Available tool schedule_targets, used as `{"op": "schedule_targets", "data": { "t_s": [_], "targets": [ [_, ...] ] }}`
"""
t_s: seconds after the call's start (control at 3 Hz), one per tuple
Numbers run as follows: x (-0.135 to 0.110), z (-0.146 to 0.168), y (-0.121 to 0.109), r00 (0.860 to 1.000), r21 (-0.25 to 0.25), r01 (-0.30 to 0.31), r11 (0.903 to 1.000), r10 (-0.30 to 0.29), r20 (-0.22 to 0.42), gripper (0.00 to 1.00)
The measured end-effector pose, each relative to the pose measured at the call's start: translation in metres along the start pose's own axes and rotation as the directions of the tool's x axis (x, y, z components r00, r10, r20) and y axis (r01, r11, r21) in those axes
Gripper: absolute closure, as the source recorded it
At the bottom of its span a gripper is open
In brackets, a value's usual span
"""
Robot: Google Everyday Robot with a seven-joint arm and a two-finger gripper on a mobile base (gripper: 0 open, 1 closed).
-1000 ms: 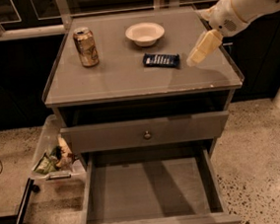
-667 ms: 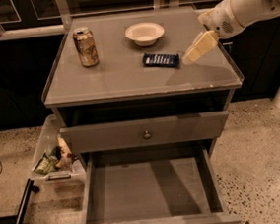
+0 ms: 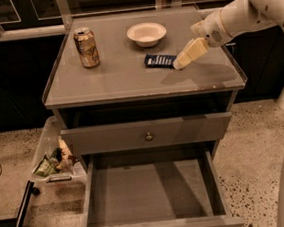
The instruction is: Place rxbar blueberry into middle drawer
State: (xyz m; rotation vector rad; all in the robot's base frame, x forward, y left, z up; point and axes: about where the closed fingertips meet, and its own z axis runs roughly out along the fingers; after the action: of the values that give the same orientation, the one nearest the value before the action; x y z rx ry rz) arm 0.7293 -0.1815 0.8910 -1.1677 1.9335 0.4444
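Note:
The rxbar blueberry (image 3: 159,60), a flat dark blue bar with white print, lies on the cabinet top right of centre. My gripper (image 3: 181,63) reaches in from the right, its cream tip right at the bar's right end. The middle drawer (image 3: 152,195) is pulled open below, its grey floor bare. The drawer above it, with a small round knob (image 3: 149,136), is shut.
A tan drink can (image 3: 86,47) stands at the left of the cabinet top (image 3: 118,80). A white bowl (image 3: 146,33) sits at the back centre. A clear bin with wrappers (image 3: 53,161) is on the floor at the cabinet's left.
My gripper has moved left and down toward the bar's right end. The bar, can and bowl have not moved.

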Motion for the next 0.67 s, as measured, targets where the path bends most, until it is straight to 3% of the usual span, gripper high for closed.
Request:
{"op": "schedule_targets", "data": {
  "t_s": [0.67],
  "targets": [
    [0.009,0.043,-0.004,0.992,0.001,0.023,0.9997,-0.022,-0.124,0.00]
  ]
}}
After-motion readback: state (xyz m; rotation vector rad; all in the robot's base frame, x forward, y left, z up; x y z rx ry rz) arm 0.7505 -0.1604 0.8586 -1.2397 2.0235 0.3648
